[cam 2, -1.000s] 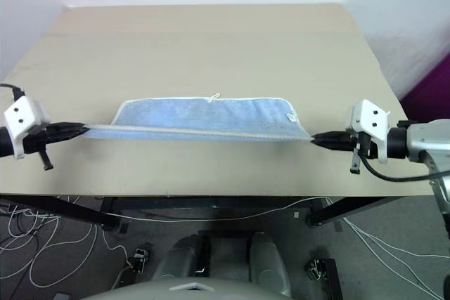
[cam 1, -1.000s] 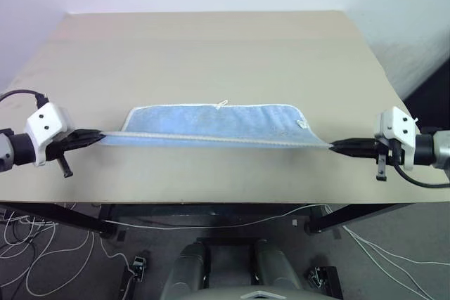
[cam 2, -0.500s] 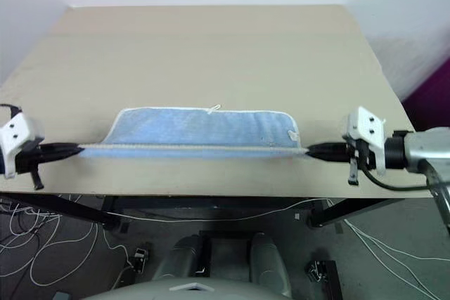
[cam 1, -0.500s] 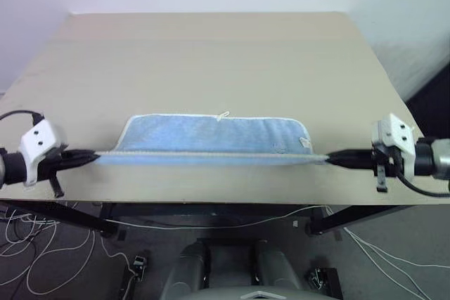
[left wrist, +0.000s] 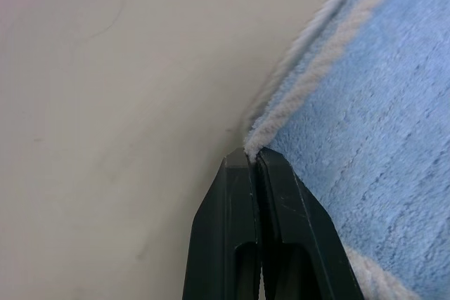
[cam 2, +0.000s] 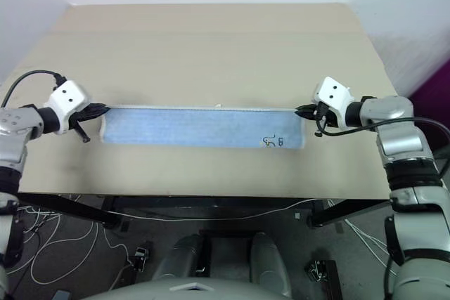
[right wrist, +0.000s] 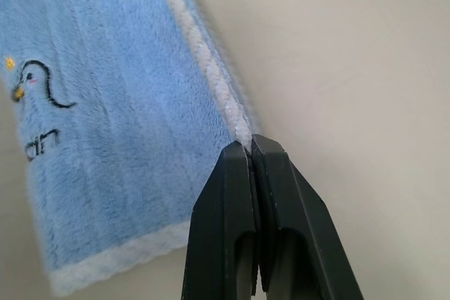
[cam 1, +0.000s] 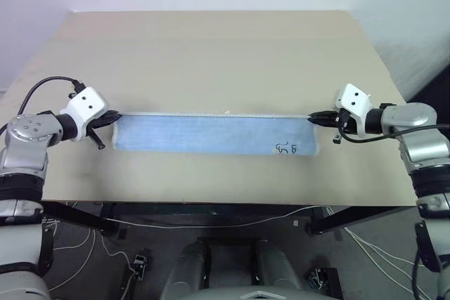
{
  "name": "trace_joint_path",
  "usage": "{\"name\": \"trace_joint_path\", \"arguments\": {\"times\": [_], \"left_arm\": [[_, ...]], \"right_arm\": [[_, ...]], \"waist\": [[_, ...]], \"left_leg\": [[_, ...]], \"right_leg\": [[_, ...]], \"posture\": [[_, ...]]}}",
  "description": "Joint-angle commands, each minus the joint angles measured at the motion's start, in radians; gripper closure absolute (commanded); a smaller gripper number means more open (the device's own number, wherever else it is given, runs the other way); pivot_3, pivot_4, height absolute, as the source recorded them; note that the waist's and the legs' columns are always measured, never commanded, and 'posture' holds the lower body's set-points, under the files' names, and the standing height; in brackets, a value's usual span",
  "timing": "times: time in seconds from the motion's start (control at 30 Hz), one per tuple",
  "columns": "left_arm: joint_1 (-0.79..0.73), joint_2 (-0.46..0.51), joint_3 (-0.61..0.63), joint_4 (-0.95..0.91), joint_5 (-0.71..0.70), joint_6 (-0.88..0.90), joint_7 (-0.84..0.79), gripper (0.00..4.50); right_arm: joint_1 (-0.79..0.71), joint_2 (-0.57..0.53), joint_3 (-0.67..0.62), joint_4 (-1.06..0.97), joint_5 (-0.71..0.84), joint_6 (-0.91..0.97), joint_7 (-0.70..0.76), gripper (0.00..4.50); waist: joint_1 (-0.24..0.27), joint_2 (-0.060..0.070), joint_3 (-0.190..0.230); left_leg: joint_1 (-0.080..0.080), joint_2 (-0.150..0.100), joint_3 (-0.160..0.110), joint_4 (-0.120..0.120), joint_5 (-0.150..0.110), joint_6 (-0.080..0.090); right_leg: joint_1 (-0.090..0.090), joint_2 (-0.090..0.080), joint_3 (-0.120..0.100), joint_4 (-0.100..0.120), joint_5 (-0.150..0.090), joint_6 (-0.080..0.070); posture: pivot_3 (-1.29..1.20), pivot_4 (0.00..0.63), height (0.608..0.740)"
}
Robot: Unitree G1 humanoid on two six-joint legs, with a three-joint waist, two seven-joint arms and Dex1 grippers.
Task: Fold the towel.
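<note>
Both grippers are pinched tight on the towel's white piping: the left gripper (left wrist: 253,154) on one far corner, the right gripper (right wrist: 250,144) on the other. Holding both ends keeps that edge taut and straight, so the layers stack evenly. The towel (cam 1: 211,133) lies as a long folded strip across the table (cam 1: 211,54), logo near the right end.

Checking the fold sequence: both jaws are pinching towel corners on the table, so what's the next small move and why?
Probably open both jaws and let go. The towel already lies as a flat, doubled strip on the table, its white edging lined up along the far side. The left gripper and right gripper are each shut on a far corner, so holding on gains nothing.
</note>
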Motion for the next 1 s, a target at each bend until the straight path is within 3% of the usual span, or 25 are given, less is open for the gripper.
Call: {"name": "trace_joint_path", "arguments": {"times": [0.03,0.23,0.27,0.37,0.7,0.73,1.0], "left_arm": [[-0.047,0.008,-0.008,0.089,0.047,-0.049,0.047,4.50],[-0.096,-0.022,-0.032,0.179,0.078,-0.093,0.080,4.50],[-0.103,-0.027,-0.028,0.191,0.077,-0.091,0.093,4.27],[-0.114,-0.039,-0.004,0.205,0.048,-0.083,0.087,3.54],[-0.110,-0.023,0.068,0.211,0.023,-0.057,0.199,0.13],[-0.091,-0.023,0.096,0.182,-0.011,-0.073,0.190,0.00],[0.130,-0.060,0.230,-0.177,-0.213,-0.003,0.101,0.00]], "right_arm": [[-0.044,-0.002,-0.007,0.077,-0.038,-0.055,-0.018,4.49],[-0.063,0.020,0.000,0.146,-0.071,-0.102,-0.023,4.49],[-0.063,0.024,-0.004,0.148,-0.070,-0.100,-0.024,4.50],[-0.059,0.026,-0.017,0.139,-0.059,-0.084,-0.020,3.87],[0.004,-0.034,-0.116,0.029,-0.038,-0.093,-0.128,0.45],[0.040,-0.037,-0.154,-0.029,-0.007,-0.057,-0.143,0.17],[0.366,0.075,-0.491,-0.582,0.464,0.700,-0.331,0.08]], "waist": [[0.000,0.000,0.000],[0.000,0.000,0.000],[0.000,0.000,0.000],[-0.001,0.000,0.000],[0.002,0.000,0.000],[0.002,0.000,0.000],[0.002,-0.001,-0.001]], "left_leg": [[0.000,0.000,0.000,0.000,0.000,0.000],[0.000,0.000,0.000,0.000,0.000,0.000],[0.000,0.000,0.000,0.000,0.000,0.000],[0.000,0.000,0.000,0.000,0.000,0.000],[0.000,0.000,0.000,0.001,0.000,0.000],[0.000,0.000,0.000,0.001,0.000,0.000],[0.000,0.001,-0.001,0.001,0.000,0.000]], "right_leg": [[0.000,0.000,0.000,0.000,0.000,0.000],[0.000,0.000,0.000,0.001,0.000,0.000],[0.000,0.000,0.000,0.001,0.000,0.000],[0.000,0.000,0.000,0.001,0.000,0.000],[0.000,0.000,0.000,0.001,0.000,0.000],[0.000,0.000,0.000,0.001,0.000,0.000],[0.001,-0.002,0.001,0.001,0.000,0.000]], "posture": [[0.00,0.150,0.740],[0.00,0.150,0.740],[0.00,0.150,0.740],[0.00,0.150,0.740],[0.00,0.150,0.740],[0.00,0.150,0.740],[0.00,0.150,0.740]]}}
